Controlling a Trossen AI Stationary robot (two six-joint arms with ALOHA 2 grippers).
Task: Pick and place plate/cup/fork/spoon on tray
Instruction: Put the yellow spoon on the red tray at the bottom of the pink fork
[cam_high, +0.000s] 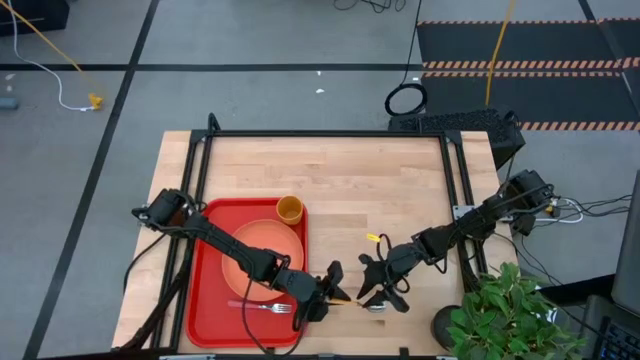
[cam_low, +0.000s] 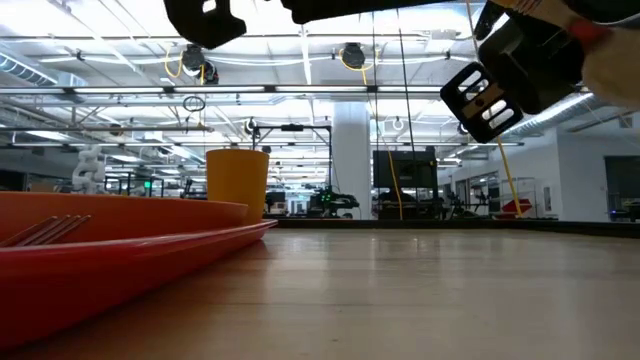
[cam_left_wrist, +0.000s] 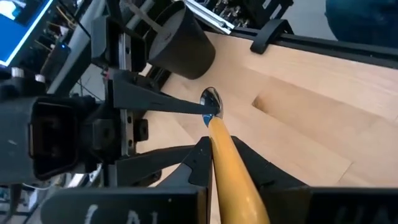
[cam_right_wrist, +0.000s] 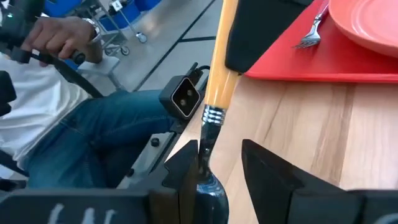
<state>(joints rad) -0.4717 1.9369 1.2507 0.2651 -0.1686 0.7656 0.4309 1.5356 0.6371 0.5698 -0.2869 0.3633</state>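
Note:
The red tray (cam_high: 210, 300) lies at the table's front left. On it rest the salmon plate (cam_high: 265, 255), the yellow cup (cam_high: 290, 210) upright at its far right corner, and the fork (cam_high: 265, 307) near its front edge. Just right of the tray, my left gripper (cam_high: 335, 290) is shut on the spoon (cam_high: 352, 298). My right gripper (cam_high: 372, 295) faces it and is open, with the spoon's metal bowl (cam_right_wrist: 208, 186) between its fingers. My left gripper pinches the spoon's orange handle (cam_left_wrist: 217, 140) between its two fingers, a little back from the metal neck. The fingers come from the table's left and lie along the handle. The bowl end points toward the right arm, off the table. My right gripper has one finger (cam_right_wrist: 186, 165) close against the spoon's neck and bowl, and the other finger stands apart. Whether it touches the spoon I cannot tell.
A potted plant (cam_high: 510, 310) stands at the front right corner. A seated person (cam_right_wrist: 74, 112) shows beyond the table's near edge. Bare wood (cam_high: 380, 180) spans the table's far half and the right side.

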